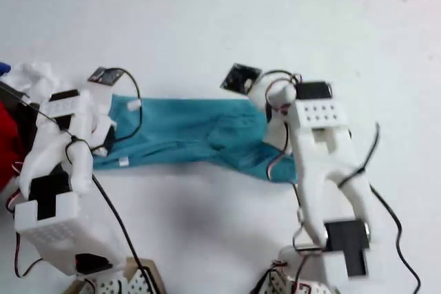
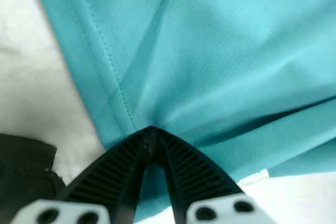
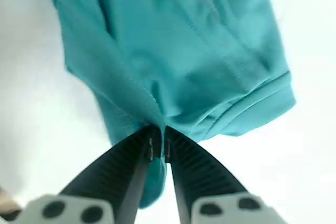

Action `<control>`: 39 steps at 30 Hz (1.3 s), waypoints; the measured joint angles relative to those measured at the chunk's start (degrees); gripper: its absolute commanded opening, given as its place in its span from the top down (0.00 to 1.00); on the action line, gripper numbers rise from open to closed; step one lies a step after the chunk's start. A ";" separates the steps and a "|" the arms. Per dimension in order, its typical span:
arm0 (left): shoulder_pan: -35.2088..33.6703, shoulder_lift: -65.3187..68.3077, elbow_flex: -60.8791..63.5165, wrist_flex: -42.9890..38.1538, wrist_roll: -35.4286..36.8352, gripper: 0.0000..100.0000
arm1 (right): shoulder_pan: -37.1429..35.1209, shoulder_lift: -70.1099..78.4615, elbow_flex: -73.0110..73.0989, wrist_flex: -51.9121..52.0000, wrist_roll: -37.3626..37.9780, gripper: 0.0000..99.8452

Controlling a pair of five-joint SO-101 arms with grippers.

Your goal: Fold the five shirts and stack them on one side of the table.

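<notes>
**High view: teal shirt pinched at both ends, stretched along the table**

Red fabric is noted at the left edge of the table, beside the left arm. It may be another shirt, but this is not confirmed.

The left gripper is set on the left end of the teal shirt. In the left wrist view its jaws are seen clenched on a stitched seam, with cloth drawn into creases at the tips.

The shirt is laid as a long band across the middle of the table between the two arms. It is flat at the left and rumpled toward the right.

The right gripper is set on the shirt's right end. In the right wrist view its jaws are seen closed on gathered cloth just beside the hemmed edge.

Judgement: opposite ends are held so that the cloth can be kept taut and its wrinkles drawn out. With edge grips, both ends could be carried over together in a fold. This shirt is judged not yet fully folded. A thin pinch may slip if it is pulled hard.
</notes>
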 measured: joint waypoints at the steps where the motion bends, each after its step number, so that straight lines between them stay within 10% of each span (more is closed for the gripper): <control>1: 0.00 0.00 0.00 0.00 0.00 0.97 | 0.00 2.55 -2.37 0.00 0.00 0.98; 22: 0.00 0.00 0.00 0.00 0.00 0.97 | 0.09 35.52 -38.33 0.00 -13.01 0.88; 39: 0.00 0.00 0.00 0.00 0.00 0.97 | 1.23 23.38 -42.55 21.45 -17.41 0.98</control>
